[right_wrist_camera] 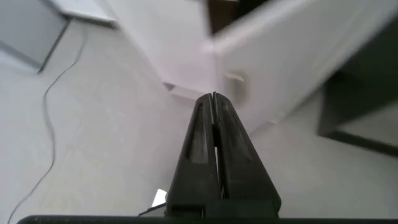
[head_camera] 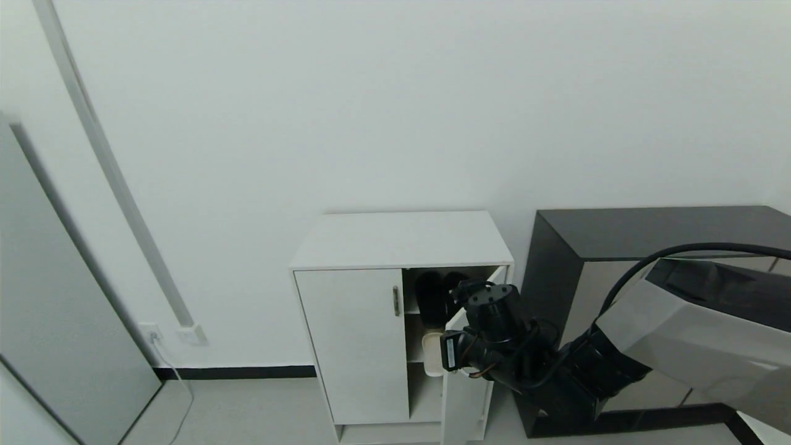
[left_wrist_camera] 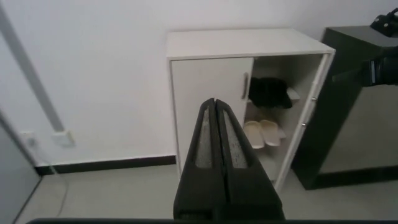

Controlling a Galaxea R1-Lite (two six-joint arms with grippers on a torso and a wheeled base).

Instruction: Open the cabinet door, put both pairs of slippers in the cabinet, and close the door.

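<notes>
Closest up: black right fingers (right_wrist_camera: 202,134), long and thin, pressed tight together with nothing between. Just past the tips, the white open door (right_wrist_camera: 292,62) and its small handle (right_wrist_camera: 235,86); touching or not, hard to tell. Left fingers (left_wrist_camera: 205,140) pressed together too, empty, well back from the cabinet (left_wrist_camera: 211,93). Smooth, white, boxy cabinet with a flat top; shut door (head_camera: 352,343) on its 9 o'clock half, open half at 3 o'clock. Inside, black slippers (left_wrist_camera: 268,92) on the upper shelf, a dark lump, shape hard to make out. Smooth cream slippers (left_wrist_camera: 261,132) on the shelf at 6 o'clock from them, side by side. From the head, cream pair partly hidden behind the arm. Shiny dark cabinet (head_camera: 618,235) at 3 o'clock of the white one, cut off at the edge.
</notes>
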